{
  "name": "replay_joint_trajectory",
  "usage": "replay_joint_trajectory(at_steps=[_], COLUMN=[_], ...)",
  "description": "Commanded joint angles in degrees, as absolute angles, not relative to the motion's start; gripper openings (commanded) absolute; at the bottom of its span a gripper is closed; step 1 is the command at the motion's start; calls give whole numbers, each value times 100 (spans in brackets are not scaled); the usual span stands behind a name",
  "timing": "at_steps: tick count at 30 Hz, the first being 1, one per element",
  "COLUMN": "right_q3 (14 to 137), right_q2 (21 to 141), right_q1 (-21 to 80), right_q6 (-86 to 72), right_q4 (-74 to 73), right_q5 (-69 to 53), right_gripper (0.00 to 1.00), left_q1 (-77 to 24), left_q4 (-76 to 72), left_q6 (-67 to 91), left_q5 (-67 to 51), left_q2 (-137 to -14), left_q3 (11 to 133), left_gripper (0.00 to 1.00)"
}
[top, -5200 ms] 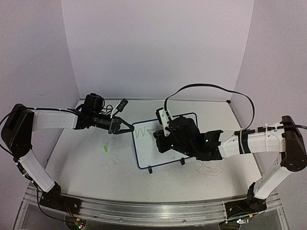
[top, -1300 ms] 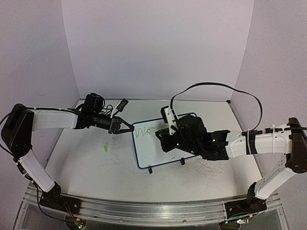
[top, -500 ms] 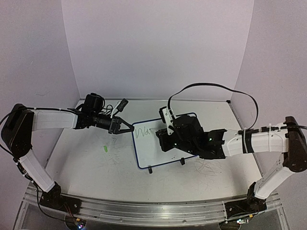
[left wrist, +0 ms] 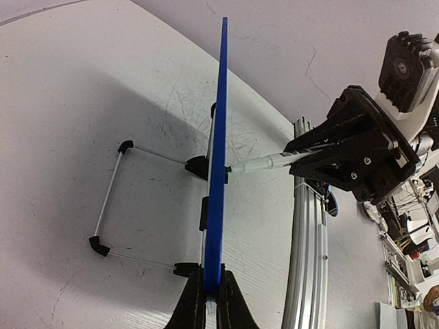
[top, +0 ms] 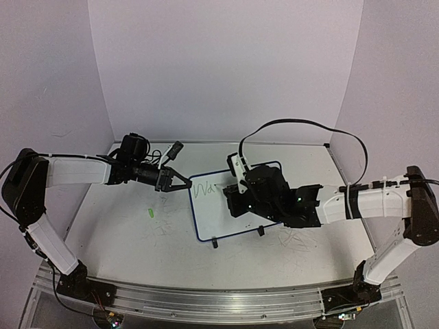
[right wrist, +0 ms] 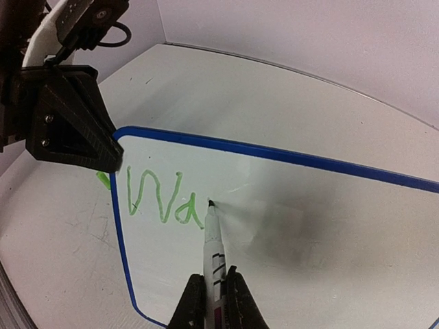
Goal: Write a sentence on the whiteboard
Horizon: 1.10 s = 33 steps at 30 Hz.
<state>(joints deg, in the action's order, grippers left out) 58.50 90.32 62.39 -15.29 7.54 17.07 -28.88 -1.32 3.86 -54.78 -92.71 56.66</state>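
From above: the whiteboard (top: pixel 230 223) stands tilted in the middle of the bench (top: pixel 123 236). The left fingers (top: pixel 180 182) are clamped on its left rim, and the right fingers (top: pixel 235 194) are at its face.

Left wrist view: the board is seen edge-on, with the fingers pinching the blue rim. A marker (left wrist: pixel 257 163) touches the far face.

Right wrist view: the fingers are closed narrowly on the marker, its tip on the board just after a green "Wa". The sentence (right wrist: pixel 161 199) is barely begun, and nearly all the writing appears left to do.
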Motion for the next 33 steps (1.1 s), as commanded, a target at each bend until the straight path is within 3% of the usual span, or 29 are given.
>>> replay_joint_trajectory(at_steps=[1,33], right_q3=[5994,5713], right_q2=[9022,8904], right_q1=[6224,6312], right_q6=[-1583,-1877], right_q4=[559,553], right_q5=[1927,1817], right_gripper=[0,0], left_q1=[-2997,-2997], left_q4=[114,114], left_q6=[225,234], left_q5=[-5548,-5569], left_q2=[-9183,-9221], left_q3=[5835,5848], left_gripper=[0,0])
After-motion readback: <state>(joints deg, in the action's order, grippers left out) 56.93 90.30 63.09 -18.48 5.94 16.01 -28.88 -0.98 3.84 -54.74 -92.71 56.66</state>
